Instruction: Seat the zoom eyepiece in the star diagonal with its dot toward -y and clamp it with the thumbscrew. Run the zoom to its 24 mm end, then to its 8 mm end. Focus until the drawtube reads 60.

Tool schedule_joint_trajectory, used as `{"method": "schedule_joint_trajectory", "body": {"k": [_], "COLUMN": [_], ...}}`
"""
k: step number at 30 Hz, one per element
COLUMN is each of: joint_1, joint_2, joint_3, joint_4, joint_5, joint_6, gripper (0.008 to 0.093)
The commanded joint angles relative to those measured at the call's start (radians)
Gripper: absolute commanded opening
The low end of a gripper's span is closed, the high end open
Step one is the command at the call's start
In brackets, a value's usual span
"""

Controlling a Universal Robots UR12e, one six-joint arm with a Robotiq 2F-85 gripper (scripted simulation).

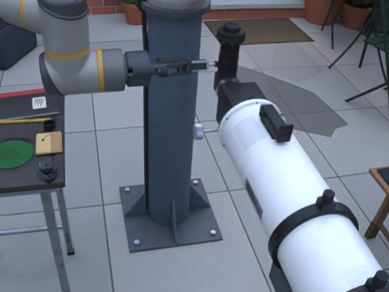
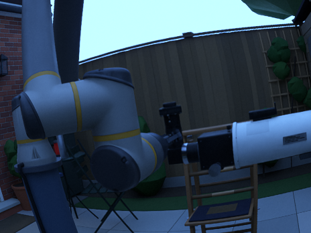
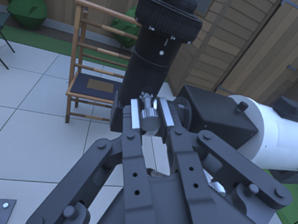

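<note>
The small silver knurled thumbscrew is gripped in my gripper, which reaches in level from the left. The screw sticks out of the side of the star diagonal, just below the black zoom eyepiece. The eyepiece stands upright in the diagonal, its ribbed zoom collar at the top and a white dot on its barrel facing the wrist camera. Behind the diagonal sits the black focuser block on the white telescope tube, with a silver focus knob on its side.
A blue-grey pier on a bolted base plate stands just behind my arm. A dark side table on the left carries small parts. A wooden chair stands beyond the telescope.
</note>
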Motion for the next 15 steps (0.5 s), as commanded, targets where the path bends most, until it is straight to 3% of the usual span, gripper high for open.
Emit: {"method": "schedule_joint_trajectory", "body": {"k": [1,11,15], "joint_1": [0.0,0.0,0.0], "joint_2": [-0.001,-0.001,-0.001], "joint_3": [0.0,0.0,0.0], "joint_4": [0.0,0.0,0.0], "joint_5": [0.0,0.0,0.0], "joint_6": [0.0,0.0,0.0], "gripper": [0.025,0.045,0.046]}}
